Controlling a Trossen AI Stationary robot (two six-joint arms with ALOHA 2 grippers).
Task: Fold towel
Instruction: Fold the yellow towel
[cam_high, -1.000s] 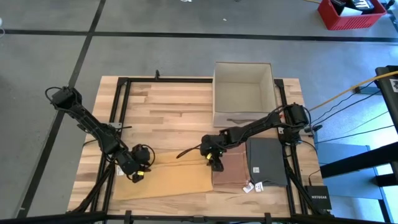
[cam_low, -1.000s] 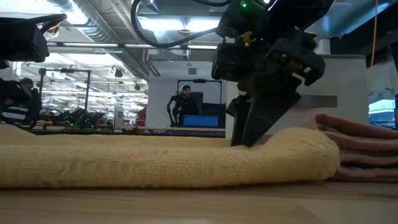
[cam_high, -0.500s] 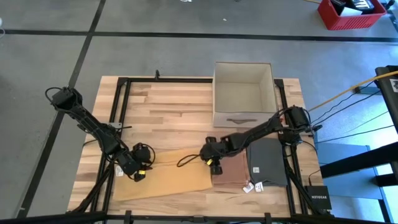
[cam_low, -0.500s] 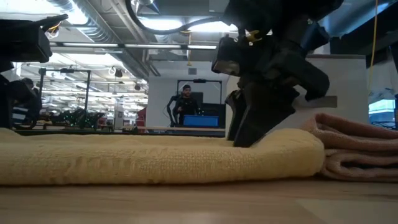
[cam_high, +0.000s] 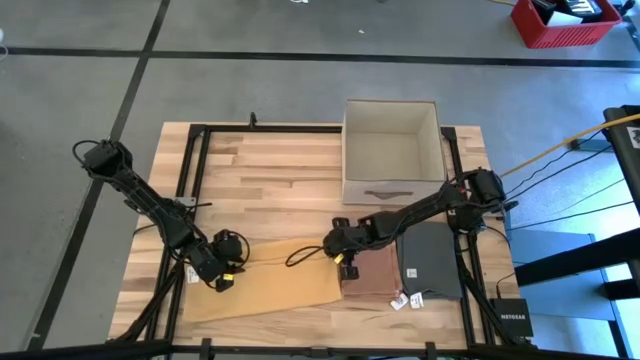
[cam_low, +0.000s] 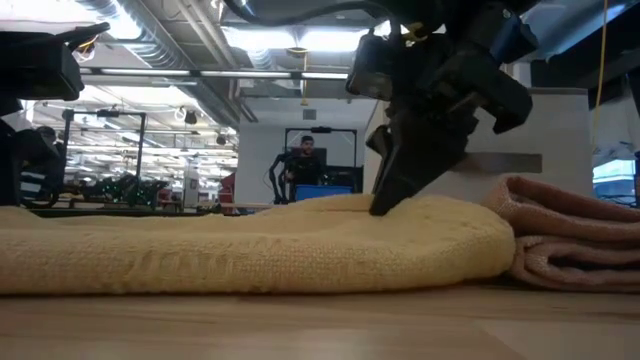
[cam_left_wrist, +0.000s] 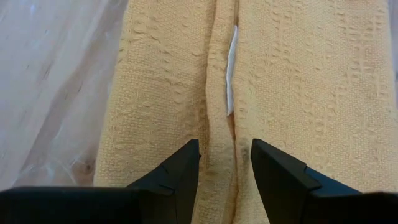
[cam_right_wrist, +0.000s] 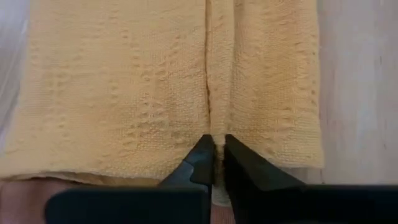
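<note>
A yellow towel (cam_high: 270, 285) lies flat along the table's near side, its right end butting a folded brown towel (cam_high: 372, 275). My left gripper (cam_high: 222, 278) sits on the yellow towel's left part, part open over a raised ridge of cloth (cam_left_wrist: 225, 168). My right gripper (cam_high: 342, 256) is at the towel's right end, shut on a thin ridge (cam_right_wrist: 217, 149). In the low view the towel (cam_low: 250, 250) humps up under my right gripper (cam_low: 380, 208). My left gripper has a raised fold of the yellow towel (cam_left_wrist: 222, 134) between its two open fingers, slanting down onto it. A white label lies along that fold. The cloth around the fold rests on the table. My right gripper pinches a narrow ridge at the towel's right end (cam_right_wrist: 213, 124) between its nearly closed fingers, slanting down from the table's right. The ridge is drawn up into a low hump (cam_low: 350, 205); the cloth around it stays on the table.
A folded grey towel (cam_high: 430, 260) lies right of the brown one. An open white box (cam_high: 392, 150) stands at the far right. Bare wood (cam_high: 260, 180) spreads over the far half of the table. A person stands in the room behind, seen in the low view.
My right gripper has shut on the towel's right end and risen a little, moving slightly toward the table's left. That end has drawn back from the brown towel and risen into a hump; the rest of the towel has stayed put.
</note>
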